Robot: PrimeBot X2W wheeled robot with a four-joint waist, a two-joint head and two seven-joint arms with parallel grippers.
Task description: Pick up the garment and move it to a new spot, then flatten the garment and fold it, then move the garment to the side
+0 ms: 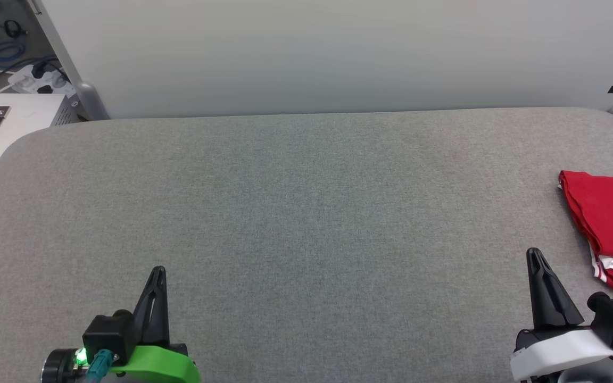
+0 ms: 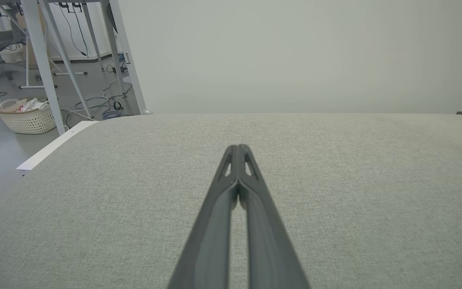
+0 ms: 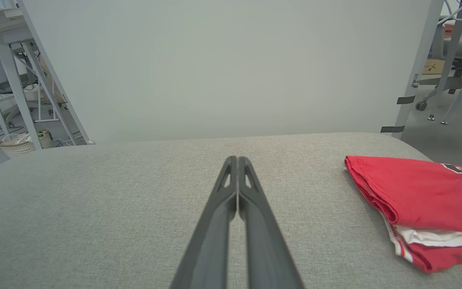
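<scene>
Grey woven cloth covers the tabletop (image 1: 306, 213) in your head view. The folded red garment (image 1: 612, 223) lies at its right edge, up and to the right of your right tool (image 1: 534, 255) and clear of it. Your left tool (image 1: 157, 272) sits lower left, well apart. Both tools have their fingers pressed together on nothing. In your left wrist view, the left tool (image 2: 238, 149) points along the tabletop, with a basket (image 2: 26, 116) on the floor at far left. In your right wrist view, the right tool (image 3: 237, 160) is closed and empty. The garment (image 3: 415, 192) lies to its right, white showing under the red fold.
</scene>
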